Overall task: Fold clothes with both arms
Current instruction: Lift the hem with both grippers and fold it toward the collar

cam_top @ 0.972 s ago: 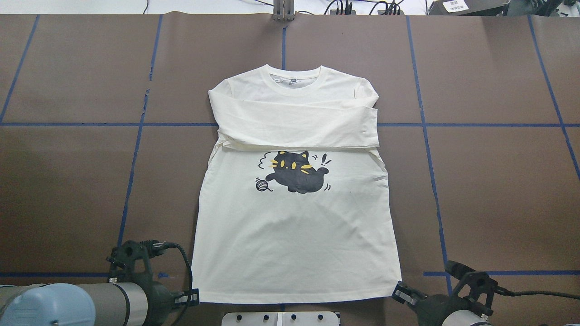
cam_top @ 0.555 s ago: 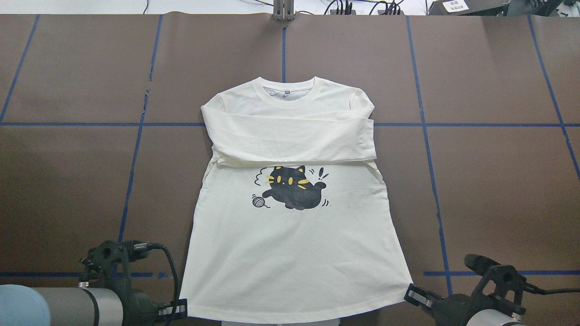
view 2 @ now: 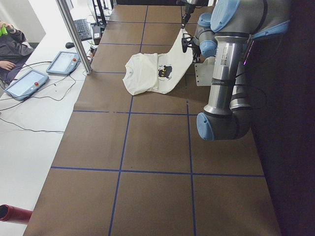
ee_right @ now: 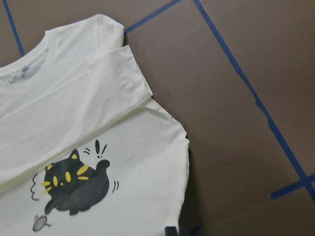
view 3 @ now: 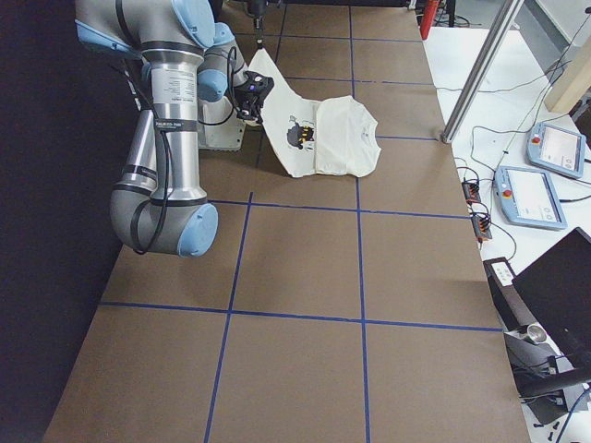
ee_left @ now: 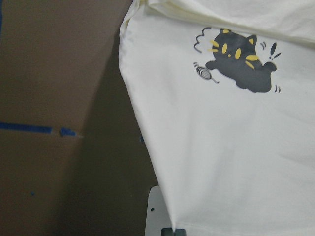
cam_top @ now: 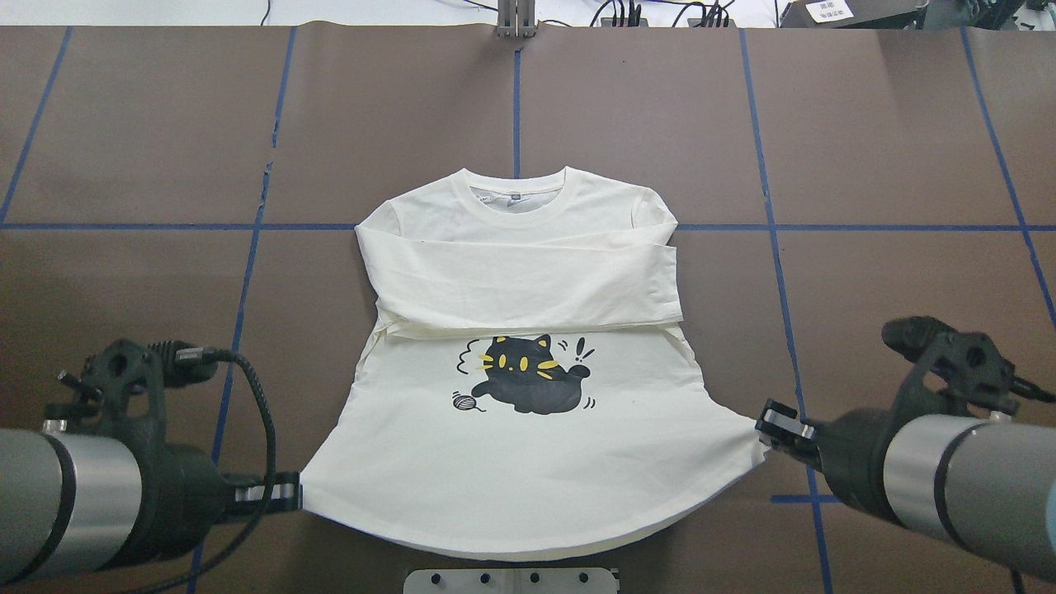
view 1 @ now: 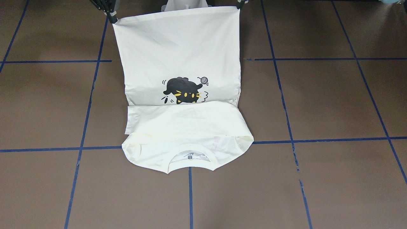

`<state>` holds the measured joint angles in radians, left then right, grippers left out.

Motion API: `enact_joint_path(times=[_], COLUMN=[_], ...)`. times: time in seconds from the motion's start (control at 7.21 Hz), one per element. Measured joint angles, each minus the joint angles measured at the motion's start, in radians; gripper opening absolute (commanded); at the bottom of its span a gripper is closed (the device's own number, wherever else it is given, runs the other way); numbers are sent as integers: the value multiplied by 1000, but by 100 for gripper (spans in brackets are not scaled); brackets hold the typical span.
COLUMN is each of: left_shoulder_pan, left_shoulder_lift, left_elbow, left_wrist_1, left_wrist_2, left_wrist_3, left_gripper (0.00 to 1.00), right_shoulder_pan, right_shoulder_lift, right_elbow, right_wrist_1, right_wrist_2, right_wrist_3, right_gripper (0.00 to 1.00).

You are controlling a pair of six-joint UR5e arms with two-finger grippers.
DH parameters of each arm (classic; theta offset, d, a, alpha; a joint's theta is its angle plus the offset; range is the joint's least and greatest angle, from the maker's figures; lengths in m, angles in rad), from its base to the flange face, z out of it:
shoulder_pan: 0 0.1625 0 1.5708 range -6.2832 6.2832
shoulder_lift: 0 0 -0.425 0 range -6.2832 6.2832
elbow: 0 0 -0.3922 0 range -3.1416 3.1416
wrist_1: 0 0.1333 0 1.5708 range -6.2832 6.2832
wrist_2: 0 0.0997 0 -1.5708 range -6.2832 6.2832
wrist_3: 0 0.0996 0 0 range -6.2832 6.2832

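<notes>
The cream long-sleeved T-shirt (cam_top: 528, 470) lies front up, with both sleeves folded across its chest (cam_top: 528, 276). The black cat print (cam_top: 528, 384) and yarn ball show; no red lettering is visible. My left gripper (cam_top: 290, 495) is shut on the hem's left corner. My right gripper (cam_top: 767, 422) is shut on the hem's right corner. Both hold the hem stretched and raised off the table, while the collar end rests on it. The front-facing view shows the raised hem (view 1: 176, 12) between the right gripper (view 1: 112, 18) and the left gripper (view 1: 240, 4). The wrist views show the shirt from above (ee_left: 236, 147) (ee_right: 98, 147).
The brown table cover (cam_top: 891, 272) carries a grid of blue tape lines. A white base plate (cam_top: 511, 580) sits at the near edge below the hem. A metal post (cam_top: 516, 21) stands at the far edge. Operator tablets (view 2: 29, 81) (view 3: 540, 198) lie off the table's far side.
Both grippers have risen and spread outward with the hem corners. The hem has lifted off the table, and the whole shirt has slid toward the robot.
</notes>
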<state>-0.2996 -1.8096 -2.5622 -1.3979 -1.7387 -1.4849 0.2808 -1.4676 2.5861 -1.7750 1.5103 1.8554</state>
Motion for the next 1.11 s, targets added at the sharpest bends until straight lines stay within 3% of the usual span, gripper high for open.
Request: enact_joint_path(times=[0.28, 0.56, 0.83, 1.11], left_shoulder_pan=[-200, -352, -446, -474], left_shoulder_lift=[-102, -197, -263, -299], left_elbow=[148, 310, 467, 668], left_wrist_1=[0, -6, -46, -194], left_wrist_2=[-70, -109, -117, -116], left_wrist_3=[183, 313, 402, 426], left_gripper=[0, 0, 0, 0], right_shoulder_pan=[232, 373, 433, 444], right_shoulder_lift=[173, 269, 369, 439], right_elbow=[-215, -367, -509, -658], right_wrist_1=[-14, -9, -4, 49], right_wrist_2=[123, 181, 192, 190], right_wrist_3=[-166, -274, -315, -328], right_gripper=[0, 0, 0, 0])
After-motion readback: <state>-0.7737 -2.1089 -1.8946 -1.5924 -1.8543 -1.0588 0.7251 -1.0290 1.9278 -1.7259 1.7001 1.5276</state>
